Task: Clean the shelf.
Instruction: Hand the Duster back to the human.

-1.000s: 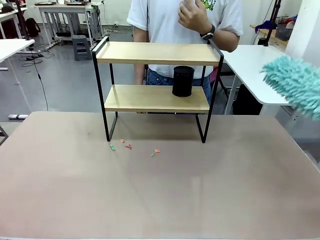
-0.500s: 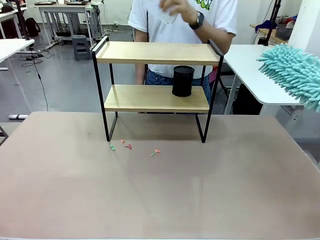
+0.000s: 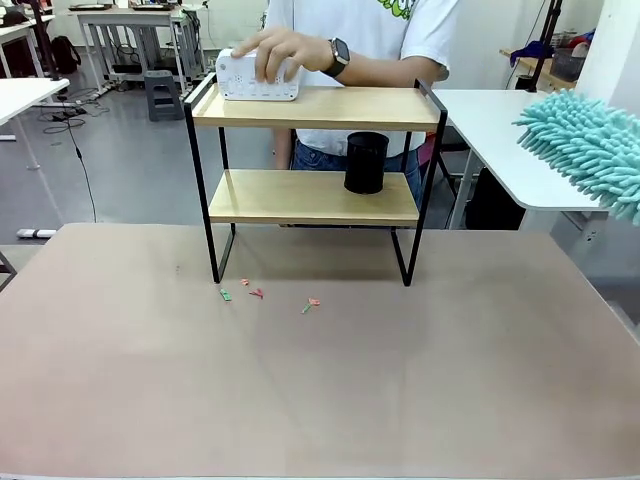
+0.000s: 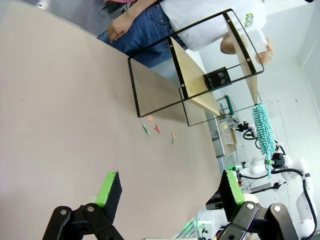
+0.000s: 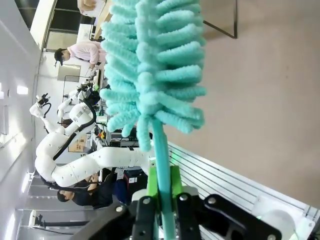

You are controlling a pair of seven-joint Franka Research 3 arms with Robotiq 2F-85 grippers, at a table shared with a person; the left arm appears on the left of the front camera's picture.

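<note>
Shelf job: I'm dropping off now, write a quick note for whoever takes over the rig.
Left tool: open, empty, over the table.
Right tool: shut on the handle of the teal duster, its head raised right, clear of the shelf.
Shelf: far side of table; black cup on lower board; person's hand on a white box at the top board's left end.
Coloured scraps on the table in front.
Done: nothing evident. Left: dust both boards once the hand clears.

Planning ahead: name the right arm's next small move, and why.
Probably swing the duster left onto the shelf's top board, right end: the right tool grips it right of the shelf, while a hand holds a white box at the left end.
</note>
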